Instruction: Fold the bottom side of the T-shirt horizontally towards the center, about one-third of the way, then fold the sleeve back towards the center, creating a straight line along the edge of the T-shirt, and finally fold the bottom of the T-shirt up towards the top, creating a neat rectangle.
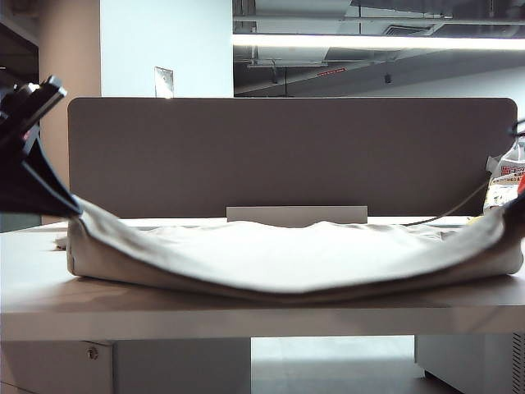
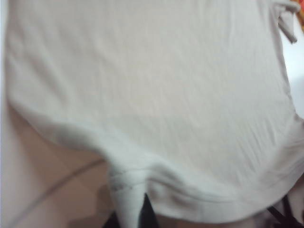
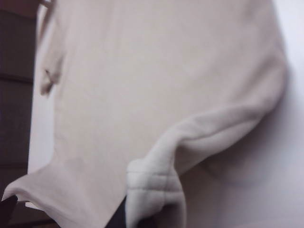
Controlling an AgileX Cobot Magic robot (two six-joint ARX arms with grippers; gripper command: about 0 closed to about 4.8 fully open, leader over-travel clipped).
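The beige T-shirt [image 1: 287,250] lies across the white table [image 1: 164,308], spanning nearly its whole width, and its near long edge, the bottom of the T-shirt [image 1: 287,291], is lifted at both ends so that it sags in a shallow curve whose lowest part rests on the tabletop around the middle. At the left of the exterior view the left gripper [image 1: 70,205] has its fingers pressed together on the hem corner, the cloth rising from the table straight up to the fingertips; in the left wrist view a bunched tab of stitched hem runs down into the dark jaws of the left gripper [image 2: 135,213], with the smooth shirt body spreading away beyond the fingers and bare table showing beside it. At the right edge of the exterior view the right gripper [image 1: 518,209] is mostly cut off by the frame, but the right wrist view shows the right gripper [image 3: 142,216] pinching a thick rolled fold of hem, the seam line visible just above the fingertips. Ahead of both pairs of fingers the shirt lies flat and unobstructed up to a grey partition panel [image 1: 287,152] that closes off the far side. A printed plastic bag [image 1: 509,176] sits beyond the right fingers, near the panel's end.
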